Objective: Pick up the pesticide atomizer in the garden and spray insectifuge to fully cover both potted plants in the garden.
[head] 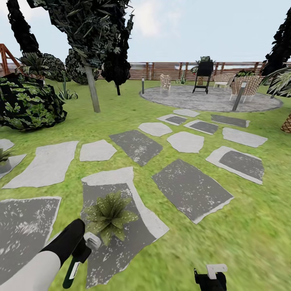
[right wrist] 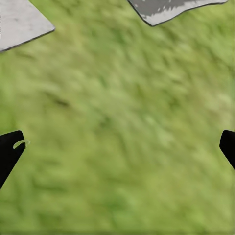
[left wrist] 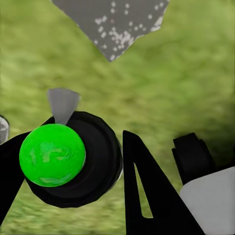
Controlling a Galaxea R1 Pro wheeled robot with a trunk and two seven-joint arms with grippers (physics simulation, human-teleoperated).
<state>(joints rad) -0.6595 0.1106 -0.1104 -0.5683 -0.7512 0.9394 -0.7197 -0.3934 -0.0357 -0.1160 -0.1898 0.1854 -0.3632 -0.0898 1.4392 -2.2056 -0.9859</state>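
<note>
the head view looks forward and down from above the lawn [head: 121, 121], across stepping stones [head: 137, 145] to a round paved patio [head: 210, 99] and the fence [head: 169, 69] far off; a potted plant [head: 110, 215] sits close below, beside the left arm [head: 44, 258]. the left wrist view looks steeply down at grass from close range, along the left gripper [left wrist: 98, 166] holding the atomizer [left wrist: 52, 154], with a stone corner [left wrist: 115, 24] beyond. the right wrist view looks straight down, close over grass [right wrist: 122, 127], stone edges [right wrist: 19, 22] at its border. all three share the lawn and stones.
</note>
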